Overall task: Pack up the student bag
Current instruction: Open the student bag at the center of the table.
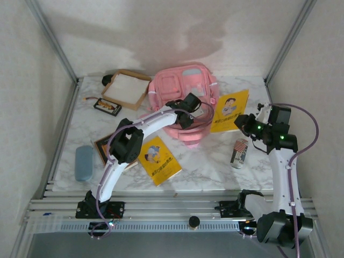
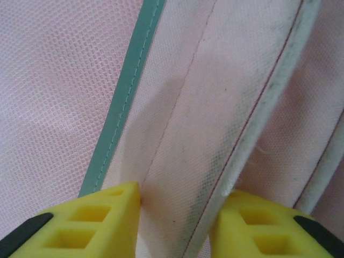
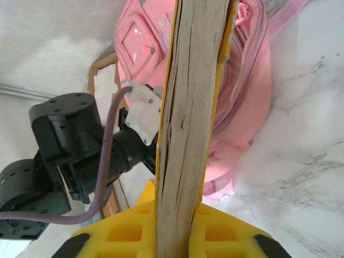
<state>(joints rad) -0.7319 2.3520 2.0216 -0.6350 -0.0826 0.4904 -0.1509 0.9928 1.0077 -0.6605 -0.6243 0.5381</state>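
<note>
Marble tabletop [image 1: 215, 166], both arm bases at near edge. Closest items: spare yellow book [image 1: 158, 159] lying flat, blue-grey case [image 1: 84, 162] at left, can lying on its side just beside the right arm. Right gripper [image 1: 245, 124] is clamped on the yellow book [image 1: 231, 110], page edge squeezed between its pads, book angled toward the bag. Left gripper [image 2: 183, 193] is at the bag's mouth: its fingers [image 2: 115, 209] straddle a band of pink fabric with pale piping, both touching it, jaws fairly narrow (firm pinch or only contact, cannot tell). Student bag [image 1: 180, 88] lies at centre far, pockets up, opening toward the arms; tan tray [image 1: 126, 88] is beyond it at left. Risks, as judged: if the fabric slips from the left pinch, the mouth falls shut and the book butts the rim. From the right wrist, the book sits near the left arm's wrist, so a straight push could strike it. The right arm could also knock the can.
</note>
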